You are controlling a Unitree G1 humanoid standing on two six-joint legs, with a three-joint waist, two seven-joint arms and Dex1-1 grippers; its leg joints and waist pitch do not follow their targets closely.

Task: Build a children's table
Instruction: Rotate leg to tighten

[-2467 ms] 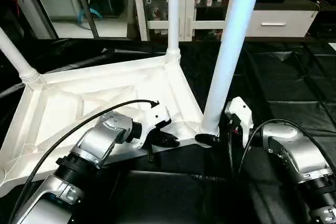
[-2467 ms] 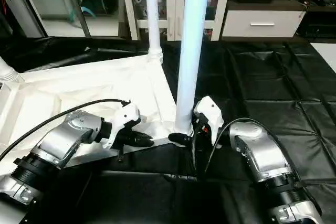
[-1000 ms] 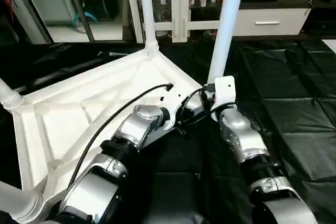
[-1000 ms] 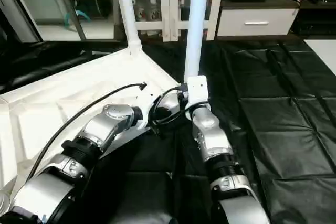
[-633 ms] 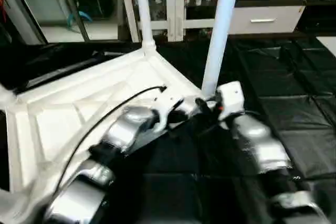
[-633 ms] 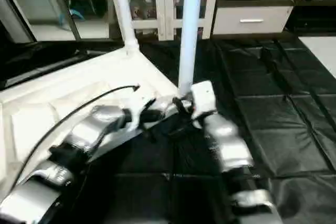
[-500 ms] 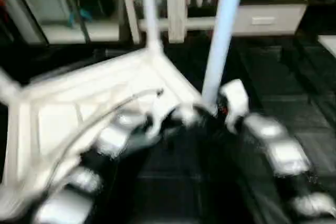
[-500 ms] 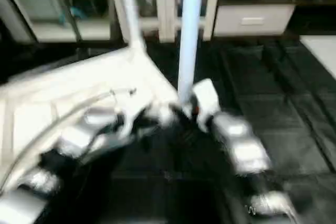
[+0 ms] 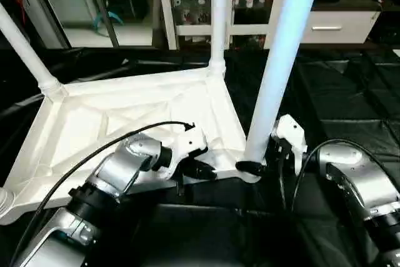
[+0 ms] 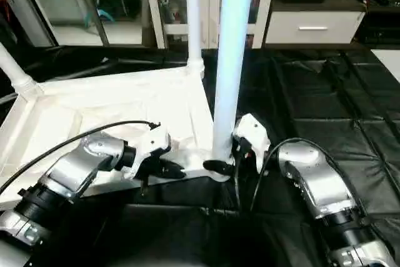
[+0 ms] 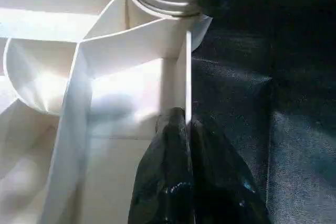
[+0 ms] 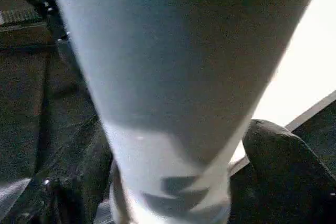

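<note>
On the black quilted mat [image 9: 356, 110] I saw the top [image 9: 125, 117] lying ribs-up, smooth white plastic | tapered tube legs [image 9: 284, 60] stood upright in round corner sockets | left gripper [image 9: 203, 170] pinched the near rim | right gripper [image 10: 219, 167] sat spread around the near leg's base

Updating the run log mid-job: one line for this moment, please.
left gripper: shut on top rim | right gripper: open around near leg base | legs seen: four, upright
</note>
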